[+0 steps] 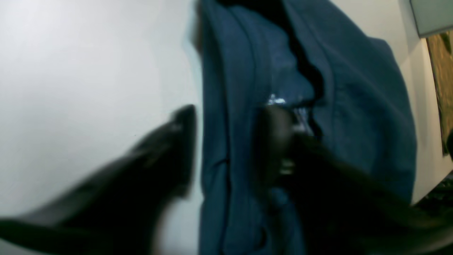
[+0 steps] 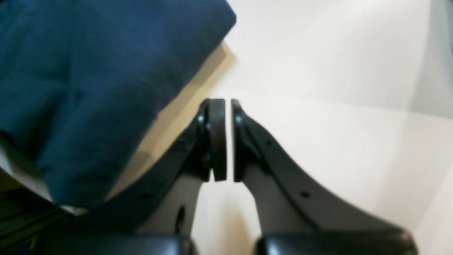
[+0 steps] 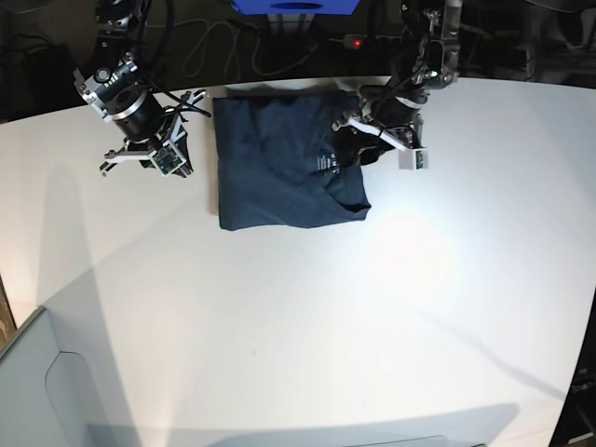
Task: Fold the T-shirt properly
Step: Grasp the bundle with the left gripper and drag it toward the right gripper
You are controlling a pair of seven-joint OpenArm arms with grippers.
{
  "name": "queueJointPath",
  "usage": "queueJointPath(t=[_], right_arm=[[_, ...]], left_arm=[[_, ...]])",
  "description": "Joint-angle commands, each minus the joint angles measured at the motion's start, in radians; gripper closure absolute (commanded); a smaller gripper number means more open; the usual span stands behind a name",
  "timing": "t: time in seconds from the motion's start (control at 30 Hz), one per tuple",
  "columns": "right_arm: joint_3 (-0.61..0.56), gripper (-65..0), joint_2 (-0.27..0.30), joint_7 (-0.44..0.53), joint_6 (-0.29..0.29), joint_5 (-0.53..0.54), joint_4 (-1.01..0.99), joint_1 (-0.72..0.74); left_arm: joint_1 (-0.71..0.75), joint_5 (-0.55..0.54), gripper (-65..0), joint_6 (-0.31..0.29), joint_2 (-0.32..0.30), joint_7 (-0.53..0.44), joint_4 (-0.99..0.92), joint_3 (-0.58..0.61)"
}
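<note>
Base view shows the T-shirt [image 3: 279,172] lying folded at the far middle of the table [image 3: 372,307]. It seems soft, light and limp, best pinched at an edge. The left gripper [image 1: 226,141] has its jaws apart over the collar edge; a grip cannot be told. The right gripper [image 2: 228,140], closed and empty, is just left of the cloth.

The desk [image 3: 372,307] is a white, flat surface. 1 item lies directly on it: the T-shirt [image 3: 279,172], dark teal-blue, folded into a rough rectangle near the far edge.
</note>
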Motion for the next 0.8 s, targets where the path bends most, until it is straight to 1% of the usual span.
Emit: queueJointPath(t=[0.0, 0.1, 0.13, 0.27, 0.33, 0.43, 0.53, 0.63, 0.7, 0.77], right_arm=[[0.002, -0.1, 0.004, 0.026, 0.011, 0.016, 0.034, 0.001], [0.003, -0.1, 0.004, 0.026, 0.011, 0.016, 0.054, 0.0], [0.003, -0.1, 0.004, 0.026, 0.011, 0.016, 0.06, 0.0], [0.046, -0.1, 0.001, 0.026, 0.011, 0.016, 0.077, -0.002], [0.075, -0.1, 0.001, 0.026, 0.011, 0.017, 0.087, -0.002], [0.135, -0.1, -0.001, 0.026, 0.011, 0.017, 0.09, 0.0], [0.2, -0.1, -0.001, 0.026, 0.011, 0.017, 0.09, 0.001], [0.273, -0.1, -0.017, 0.026, 0.011, 0.019, 0.09, 0.001], [0.325, -0.1, -0.037, 0.026, 0.011, 0.019, 0.09, 0.006], [0.37, -0.1, -0.053, 0.026, 0.011, 0.019, 0.09, 0.009]], left_arm=[[-0.002, 0.003, -16.3, 0.004, -0.002, 0.017, -0.001, -0.003], [-0.017, 0.009, -1.3, 0.004, -0.002, 0.02, -0.008, 0.007], [-0.028, 0.011, 0.0, 0.006, -0.002, 0.025, -0.008, 0.007], [-0.038, 0.012, 0.0, 0.006, -0.01, 0.026, -0.008, 0.004], [-0.071, 0.012, 0.0, 0.004, -0.051, 0.026, -0.01, 0.016], [-0.137, 0.005, 0.0, 0.003, -0.12, 0.051, -0.068, 0.085], [-0.244, 0.011, 0.0, 0.003, -0.188, 0.08, -0.154, 0.192], [-0.399, 0.011, 0.0, 0.001, -0.254, 0.076, -0.277, 0.366], [-0.514, 0.011, 0.0, 0.001, -0.28, 0.074, -0.34, 0.493], [-0.622, 0.011, 0.0, 0.001, -0.289, 0.074, -0.375, 0.62]])
